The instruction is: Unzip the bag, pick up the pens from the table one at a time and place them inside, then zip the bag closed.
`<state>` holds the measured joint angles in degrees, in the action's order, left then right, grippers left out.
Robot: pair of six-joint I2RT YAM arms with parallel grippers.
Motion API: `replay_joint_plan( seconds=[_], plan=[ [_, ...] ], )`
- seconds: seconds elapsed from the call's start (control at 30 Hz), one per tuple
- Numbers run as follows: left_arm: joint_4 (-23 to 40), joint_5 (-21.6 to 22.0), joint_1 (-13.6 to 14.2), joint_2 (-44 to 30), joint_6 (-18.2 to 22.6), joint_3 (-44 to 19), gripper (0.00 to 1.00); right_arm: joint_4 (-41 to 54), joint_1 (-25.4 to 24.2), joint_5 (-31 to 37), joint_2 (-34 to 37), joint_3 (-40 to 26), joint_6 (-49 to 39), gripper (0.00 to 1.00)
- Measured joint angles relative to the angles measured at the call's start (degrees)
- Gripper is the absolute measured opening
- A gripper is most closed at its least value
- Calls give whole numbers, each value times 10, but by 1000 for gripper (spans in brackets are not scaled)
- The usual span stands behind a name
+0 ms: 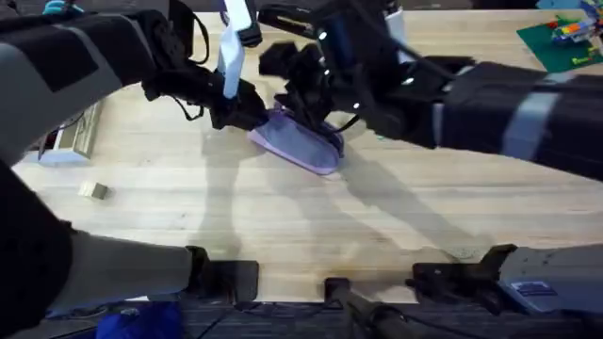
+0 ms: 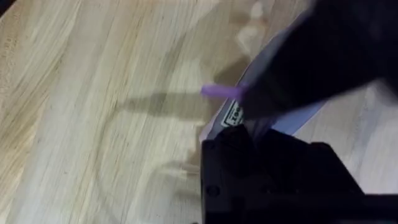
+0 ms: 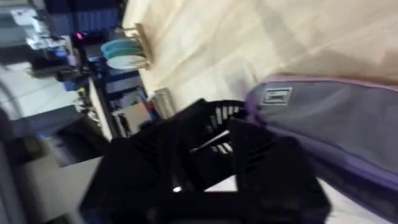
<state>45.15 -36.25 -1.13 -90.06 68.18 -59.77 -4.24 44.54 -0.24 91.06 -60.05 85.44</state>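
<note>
Here, both grippers crowd the bag [image 1: 300, 143] at mid-table. Left gripper [image 1: 247, 111] sits at the bag's left end; in the left wrist view its dark body covers that end, a small purple tab [image 2: 219, 91] poking out beside it, possibly the zip pull. Its jaws are shut; contact point is hidden. Right gripper [image 1: 306, 94] hangs over the bag's far edge; cannot tell if it touches the fabric or how far above it is. Its jaws are about half open; whether they are moving is not readable.

Bag's long axis runs from upper left to lower right across the table [image 1: 283, 226] in the overhead view. Left arm is nearer the left end, right arm nearer the middle and far side. So travel along the zip line would go away from the left gripper toward lower right.

Container: bag looks flat, lavender top, grey-blue side with a small label [image 3: 275, 96]. Whether the zipper is open cannot be told; nothing visible inside. Pens not made out.

Judgement: a zipper step, 1 arm bracing while the other moves away.
</note>
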Motion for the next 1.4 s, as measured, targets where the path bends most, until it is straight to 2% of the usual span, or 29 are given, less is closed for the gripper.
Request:
replay_joint_plan(
  seconds=[0.03, 0.1, 0.13, 0.17, 0.33, 0.67, 0.87, 1.07, 1.1, 1.13, 1.27, 1.3, 1.4],
  plan=[
    [0, 0, 0, 0, 0, 0, 42, 1, -4, 0, -8, 0, -3, 589],
    [-2, 0, 0, 0, 0, 0, 42, 0, -10, 0, -23, 0, -10, 874],
    [-2, 0, 0, 0, 0, 0, 42, 0, -14, 0, -29, 0, -15, 961],
    [-2, 0, 0, 0, 0, 0, 42, 0, -17, 0, -36, 0, -17, 989],
    [-4, 0, 1, 0, 0, 0, 42, 5, -36, 0, -60, 0, -21, 995],
    [-4, 0, 1, 0, 0, 0, 42, 81, -65, 8, -97, 0, -54, 995],
    [-4, 0, 1, 0, 0, 0, 42, 106, -65, 46, -139, 0, -121, 995],
    [-4, 0, 1, 0, 0, 0, 46, 107, -65, 75, -184, 0, -225, 995],
    [-5, 0, 1, 0, 2, 0, 122, 107, -65, 77, -189, 0, -240, 996],
    [-6, -3, 1, 0, 1, 0, 256, 107, -65, 79, -194, 0, -255, 995],
    [-6, -19, 5, 0, 0, 0, 885, 111, -65, 82, -205, 0, -292, 995],
    [-4, -21, 6, 0, -2, 0, 960, 115, -65, 83, -206, 0, -298, 995],
    [-4, -26, 8, 0, -2, 0, 992, 132, -65, 84, -207, 0, -309, 995]
  ],
)
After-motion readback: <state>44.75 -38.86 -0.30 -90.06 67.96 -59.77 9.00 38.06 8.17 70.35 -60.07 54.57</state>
